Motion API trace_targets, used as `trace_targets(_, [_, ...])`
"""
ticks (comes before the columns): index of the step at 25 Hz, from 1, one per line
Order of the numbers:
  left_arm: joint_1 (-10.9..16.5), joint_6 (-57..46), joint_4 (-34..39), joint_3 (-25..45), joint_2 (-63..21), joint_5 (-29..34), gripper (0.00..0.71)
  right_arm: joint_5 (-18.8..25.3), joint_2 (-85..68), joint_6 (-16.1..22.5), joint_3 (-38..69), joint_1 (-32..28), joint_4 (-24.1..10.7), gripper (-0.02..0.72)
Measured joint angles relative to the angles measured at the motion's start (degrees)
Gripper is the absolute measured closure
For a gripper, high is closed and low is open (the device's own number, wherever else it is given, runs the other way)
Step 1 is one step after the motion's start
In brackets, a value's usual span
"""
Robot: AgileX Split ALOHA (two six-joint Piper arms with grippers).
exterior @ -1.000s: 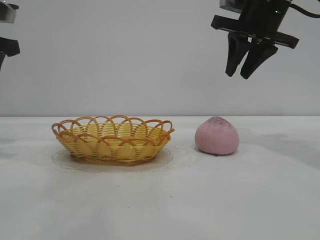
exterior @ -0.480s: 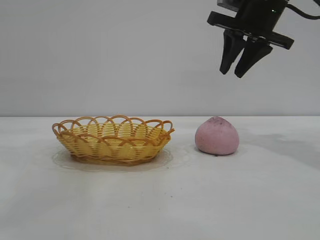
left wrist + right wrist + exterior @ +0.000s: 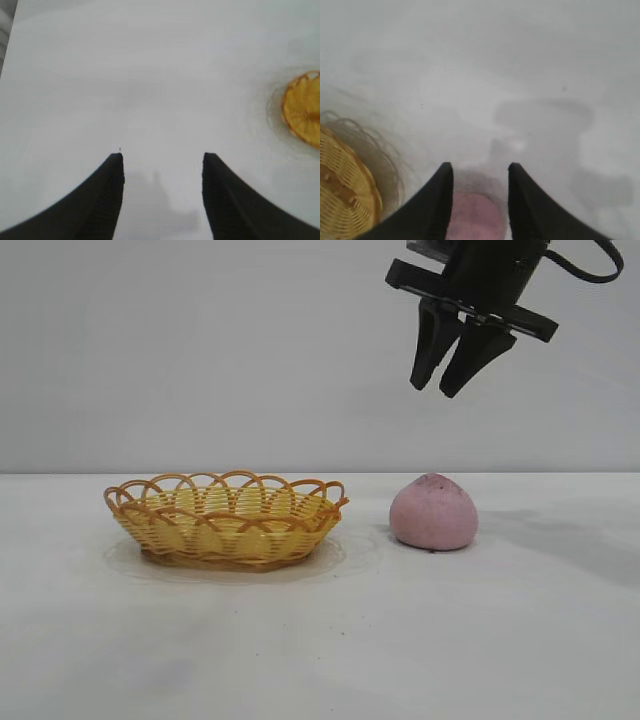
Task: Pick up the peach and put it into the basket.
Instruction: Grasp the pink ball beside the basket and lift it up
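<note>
The dusty-pink peach sits on the white table, to the right of the yellow wicker basket. My right gripper hangs open and empty high above the peach. In the right wrist view the peach shows far below between the open fingers, with my right gripper over it and the basket off to one side. My left gripper is open and empty over bare table, with the basket far off at the edge of its view. The left gripper is out of the exterior view.
The white table stretches in front of the basket and the peach, with a plain grey wall behind. The right gripper's shadow falls on the table beyond the peach.
My right gripper has moved to the left at about the same height, from right of the peach to roughly over it. The peach and the basket have not moved.
</note>
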Motion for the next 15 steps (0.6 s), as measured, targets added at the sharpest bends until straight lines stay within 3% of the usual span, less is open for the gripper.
trace_targets(4, [0.0, -0.2, 0.0, 3.8, -8.4, 4.0, 0.398, 0.3, 0.1, -0.5, 0.0, 0.0, 0.1, 0.437])
trace_targets(9, [0.0, -0.2, -1.3, 5.2, -18.6, 4.0, 0.398, 1.1, 0.1, -0.8, 0.0, 0.0, 0.1, 0.437])
trace_targets(15, [0.0, -0.2, -1.3, 5.2, -26.5, 4.0, 0.398, 6.6, 0.2, -0.9, 0.0, 0.0, 0.0, 0.437])
